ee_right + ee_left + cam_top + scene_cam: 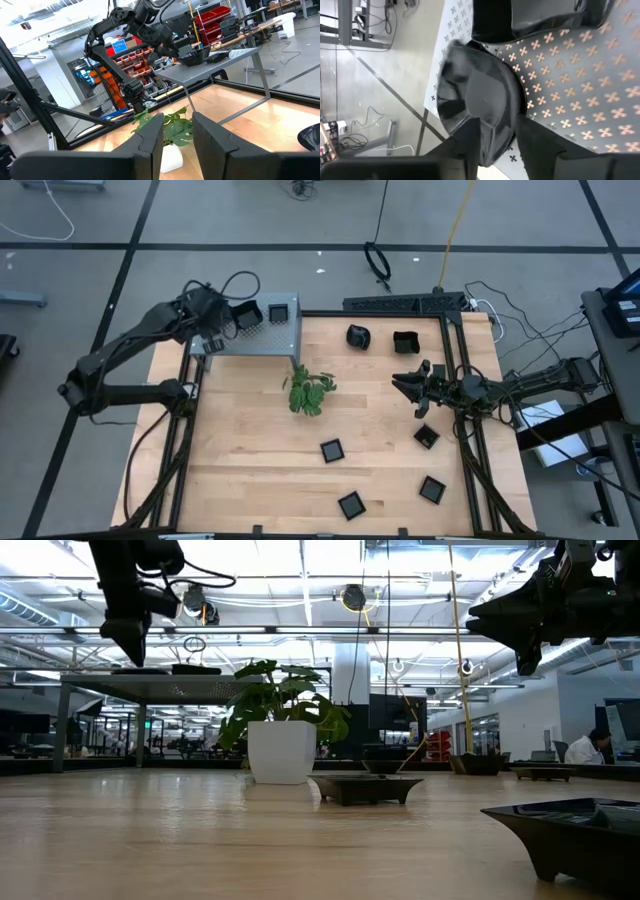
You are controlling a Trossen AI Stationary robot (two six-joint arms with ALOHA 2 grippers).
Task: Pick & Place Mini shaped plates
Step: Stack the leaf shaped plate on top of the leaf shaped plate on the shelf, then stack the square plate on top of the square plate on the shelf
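Several mini shaped plates, small and glossy black, lie on the wooden table, among them a rounded one (358, 336) and a square one (332, 450). Two more (246, 315) (278, 311) rest on the grey perforated box (262, 340) at the far left. A rounded plate (480, 100) lies on the box top at its corner. My left gripper (497, 145) (214, 338) points steeply down over it, open, with a finger on each side of its rim. My right gripper (405, 386) (177, 135) hangs open and empty above the table's right side. My left gripper's fingers (470, 142) stand on either side of the rounded plate's rim (495, 140), coming from above at a slant. I cannot tell whether they touch it. The plate rests on the perforated box top at its corner.
A green leafy sprig in a white pot (308, 392) stands mid-table. Dark plates lie near the front (351, 505) (431, 489), at the right (427, 437) and at the far right (404, 340). The black frame rail (455, 370) runs along the table's right edge. Bare wood lies at the front left.
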